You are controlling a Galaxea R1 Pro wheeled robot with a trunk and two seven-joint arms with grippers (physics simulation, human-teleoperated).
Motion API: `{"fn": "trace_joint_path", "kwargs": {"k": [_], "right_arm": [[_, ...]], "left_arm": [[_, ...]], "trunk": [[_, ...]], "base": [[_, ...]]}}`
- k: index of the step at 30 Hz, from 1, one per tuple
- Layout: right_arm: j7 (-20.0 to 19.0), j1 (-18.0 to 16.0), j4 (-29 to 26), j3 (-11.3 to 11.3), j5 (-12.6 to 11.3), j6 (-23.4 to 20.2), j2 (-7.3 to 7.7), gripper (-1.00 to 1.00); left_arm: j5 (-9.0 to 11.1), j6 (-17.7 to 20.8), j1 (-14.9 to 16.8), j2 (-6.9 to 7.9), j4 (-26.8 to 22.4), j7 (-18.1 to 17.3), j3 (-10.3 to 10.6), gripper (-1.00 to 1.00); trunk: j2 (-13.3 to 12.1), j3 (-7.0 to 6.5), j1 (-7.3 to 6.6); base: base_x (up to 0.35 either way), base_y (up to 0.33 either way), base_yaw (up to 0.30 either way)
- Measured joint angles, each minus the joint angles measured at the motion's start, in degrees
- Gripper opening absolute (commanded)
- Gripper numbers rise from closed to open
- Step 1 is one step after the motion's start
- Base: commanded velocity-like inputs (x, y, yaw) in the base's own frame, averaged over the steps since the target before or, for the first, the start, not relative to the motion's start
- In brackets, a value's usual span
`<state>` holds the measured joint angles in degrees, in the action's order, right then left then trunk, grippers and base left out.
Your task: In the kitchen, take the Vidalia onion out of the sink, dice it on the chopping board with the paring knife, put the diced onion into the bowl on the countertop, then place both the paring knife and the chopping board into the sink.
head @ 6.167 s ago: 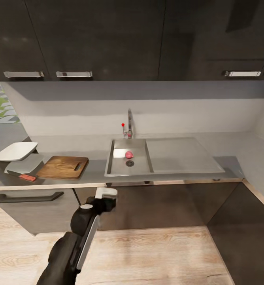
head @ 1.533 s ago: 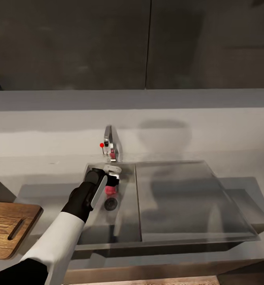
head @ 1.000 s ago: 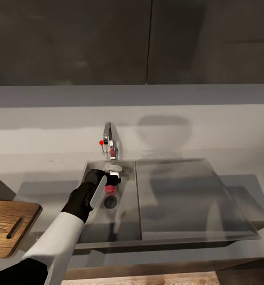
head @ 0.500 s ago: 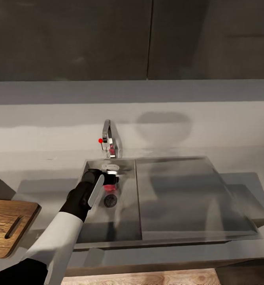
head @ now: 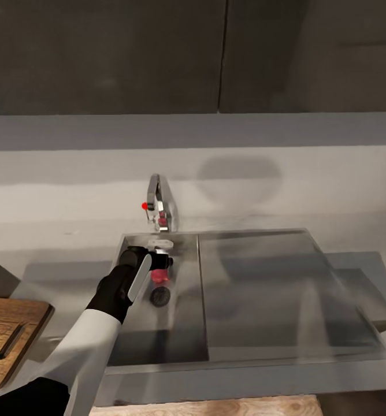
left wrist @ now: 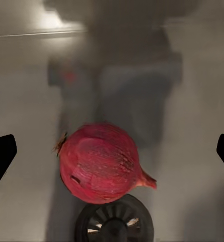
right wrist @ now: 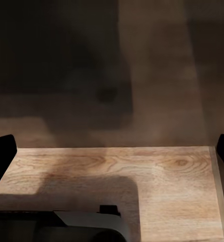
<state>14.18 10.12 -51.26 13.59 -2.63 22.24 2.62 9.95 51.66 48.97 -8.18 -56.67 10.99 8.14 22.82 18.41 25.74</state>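
The onion (left wrist: 99, 162) is judged firm, light and smooth-skinned. A round, papery-skinned bulb tends to roll and can slip from hard fingertips, so take hold across its widest part, with one finger on each side, not at the pointed tip or the root tuft. A moderate squeeze should be enough; it is not fragile.

Appearance: a deep red, nearly spherical bulb with fine ribbing on the skin, a short pointed tip at one end and a small dry tuft at the other. It reads as a red spot in the head view (head: 159, 276).

Location: the onion lies on the floor of the sink (head: 181, 329), just beside the round drain (left wrist: 114, 222), and appears to overlap the drain's rim. The tap (head: 157, 203) stands behind the basin, and a corner of the chopping board (head: 8, 341) sits on the countertop (head: 60, 271) well to the left.

Left gripper (head: 161, 260): released. Its fingers (left wrist: 1, 154) are spread wide on either side of the onion with clear gaps, touching nothing, poised above the bulb.

Right gripper (right wrist: 112, 151): released and empty, fingertips wide apart over the wood floor (right wrist: 142, 176).
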Motion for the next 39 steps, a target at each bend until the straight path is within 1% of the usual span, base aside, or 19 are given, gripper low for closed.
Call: {"fn": "trace_joint_path", "kwargs": {"k": [8, 39], "right_arm": [[0.0, 0.0, 0.0, 0.0, 0.0, 0.0, -0.01, 1.0], [0.0, 0.0, 0.0, 0.0, 0.0, 0.0, -0.06, 1.0]], "left_arm": [[-0.1, 0.0, 0.0, 0.0, 0.1, 0.0, 0.0, 1.0], [-0.1, -0.1, 0.0, 0.23, 0.5, 0.0, 0.0, 1.0]], "trunk": [[0.0, 0.71, 0.02], [0.0, 3.52, 0.02]], "base": [[0.051, 0.0, 0.0], [0.001, 0.0, 0.0]]}}
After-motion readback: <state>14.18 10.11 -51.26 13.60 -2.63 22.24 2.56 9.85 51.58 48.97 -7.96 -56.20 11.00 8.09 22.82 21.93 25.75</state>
